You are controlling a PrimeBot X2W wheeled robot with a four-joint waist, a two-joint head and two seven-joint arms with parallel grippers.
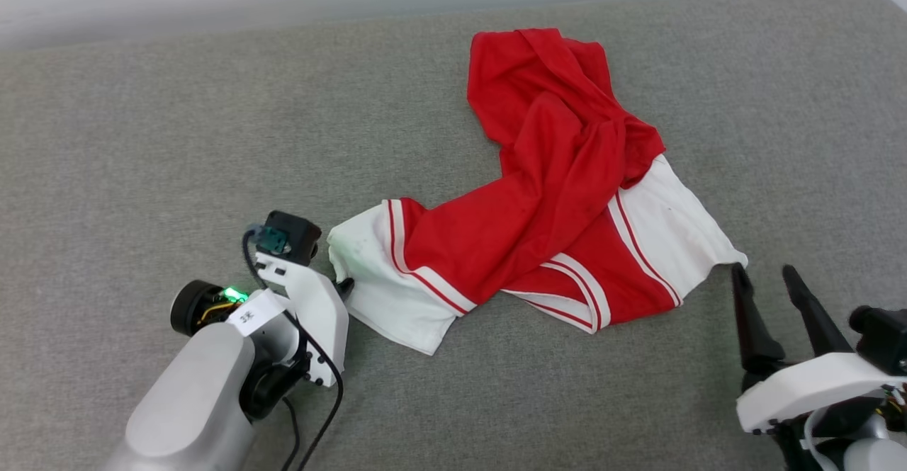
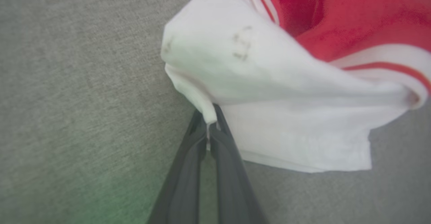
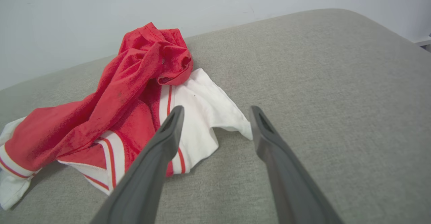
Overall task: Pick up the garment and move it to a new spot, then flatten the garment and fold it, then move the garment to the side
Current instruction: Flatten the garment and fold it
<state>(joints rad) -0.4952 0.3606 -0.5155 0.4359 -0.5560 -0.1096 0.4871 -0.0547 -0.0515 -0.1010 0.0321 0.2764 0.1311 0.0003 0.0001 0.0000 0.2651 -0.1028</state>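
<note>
The garment [image 1: 560,173], a red jersey with white sleeves and red-striped white trim, lies crumpled across the middle of the grey cushion [image 1: 142,138]. My left gripper [image 1: 345,285] is at the edge of its left white sleeve [image 1: 375,280]. In the left wrist view the two dark fingers [image 2: 188,160] are pressed together on a fold of that sleeve's hem [image 2: 208,114], so the left gripper [image 2: 209,126] is shut on the garment [image 2: 269,92]. My right gripper [image 1: 765,276] stands open just right of the other white sleeve [image 3: 205,116], its fingertips [image 3: 175,116] spread with the right gripper [image 3: 217,113] near the sleeve corner.
The grey cushion [image 3: 336,82] stretches wide on all sides of the garment [image 3: 134,92], with a pale wall [image 3: 202,1] behind its far edge. The cushion's rounded far right corner shows in the right wrist view.
</note>
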